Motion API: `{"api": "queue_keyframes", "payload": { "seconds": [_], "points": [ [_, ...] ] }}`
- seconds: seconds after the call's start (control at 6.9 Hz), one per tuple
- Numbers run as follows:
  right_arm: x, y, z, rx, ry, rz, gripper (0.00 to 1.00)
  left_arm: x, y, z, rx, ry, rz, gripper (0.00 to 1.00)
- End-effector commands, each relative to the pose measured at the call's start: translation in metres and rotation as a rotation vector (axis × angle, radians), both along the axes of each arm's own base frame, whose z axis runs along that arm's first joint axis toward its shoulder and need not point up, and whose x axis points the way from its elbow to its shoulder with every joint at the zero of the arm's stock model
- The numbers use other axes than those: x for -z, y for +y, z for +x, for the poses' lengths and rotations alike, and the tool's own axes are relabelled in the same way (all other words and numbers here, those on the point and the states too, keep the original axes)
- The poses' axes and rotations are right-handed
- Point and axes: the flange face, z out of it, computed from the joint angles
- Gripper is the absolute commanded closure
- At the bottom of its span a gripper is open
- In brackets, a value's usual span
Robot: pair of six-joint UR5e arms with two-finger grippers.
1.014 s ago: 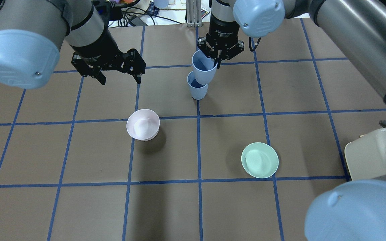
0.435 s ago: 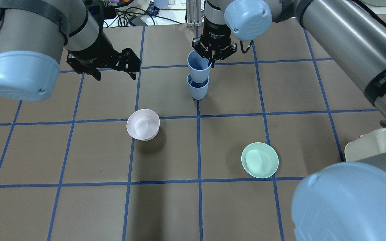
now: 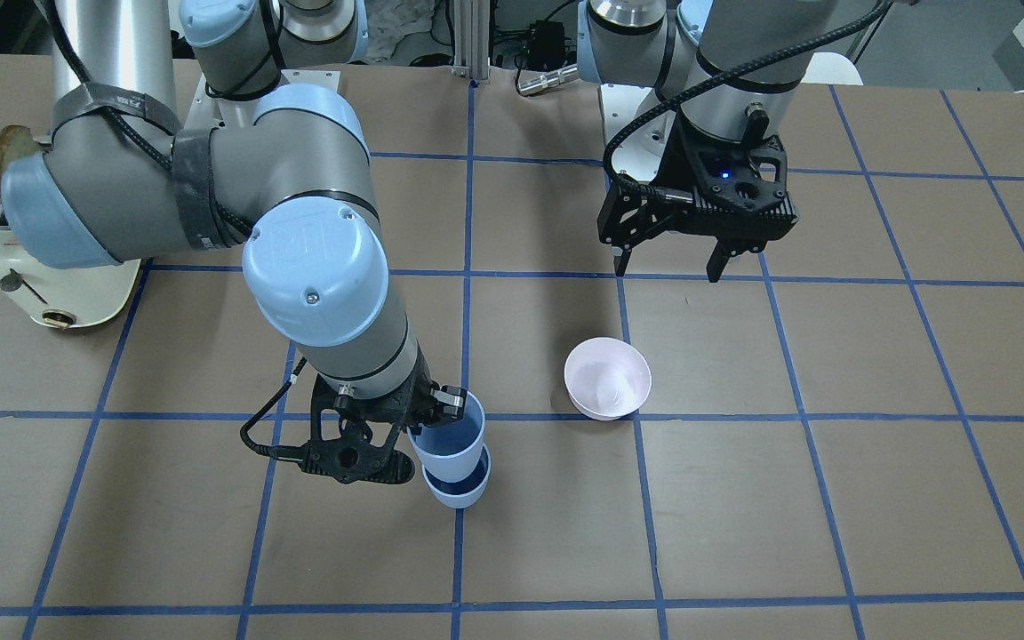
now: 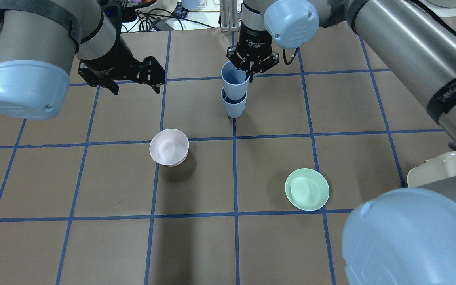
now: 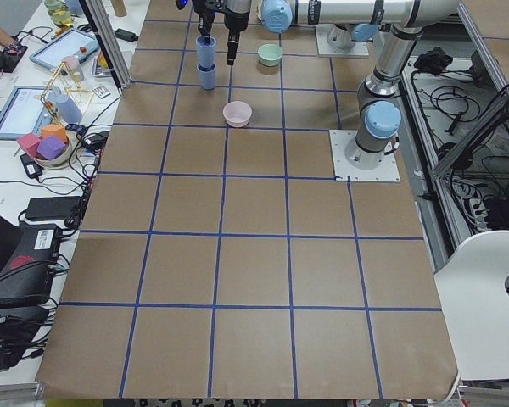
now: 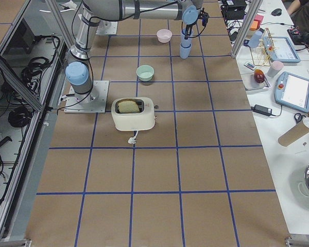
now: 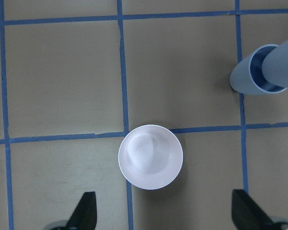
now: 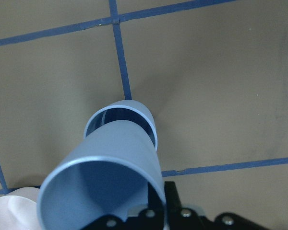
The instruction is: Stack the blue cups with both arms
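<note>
One blue cup [image 4: 234, 107] stands upright on the table near the far middle. My right gripper [image 4: 250, 73] is shut on the rim of the second blue cup [image 4: 234, 82], whose base sits partly inside the standing cup and tilts slightly. Both show in the front view, the held cup [image 3: 450, 442] above the lower cup [image 3: 460, 491], with the right gripper [image 3: 428, 425] beside them. The right wrist view shows the held cup [image 8: 105, 167] entering the lower cup [image 8: 134, 108]. My left gripper [image 4: 136, 88] is open and empty, above the table right of the cups in the front view [image 3: 668, 271].
A pale pink bowl [image 4: 169, 147] sits left of centre, below the left gripper in its wrist view [image 7: 150, 157]. A mint green bowl [image 4: 306, 189] sits right of centre. A cream toaster [image 4: 434, 172] stands at the right edge.
My right gripper has moved the held cup slightly left over the standing cup and lowered its base into it. My left arm has drawn back a little, away from the cups.
</note>
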Motion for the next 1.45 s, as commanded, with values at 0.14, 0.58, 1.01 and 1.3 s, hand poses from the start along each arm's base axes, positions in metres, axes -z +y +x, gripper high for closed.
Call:
{"api": "queue_keyframes", "payload": {
  "seconds": [0.14,0.58,1.01,1.3],
  "points": [
    [0.010,-0.003,0.001,0.000,0.001,0.010,0.79,0.000,0.000,0.000,0.000,-0.001,0.000,0.00],
    [0.000,-0.002,-0.002,0.004,0.006,0.000,0.00,0.000,0.001,0.000,0.000,-0.001,0.003,0.00],
    [-0.054,0.001,-0.082,0.043,0.015,-0.032,0.00,0.002,0.002,0.000,0.000,-0.002,0.022,0.00],
    [-0.089,0.032,-0.160,-0.117,0.042,0.003,0.00,-0.002,0.003,0.002,-0.014,-0.003,0.055,0.00]
  ]
}}
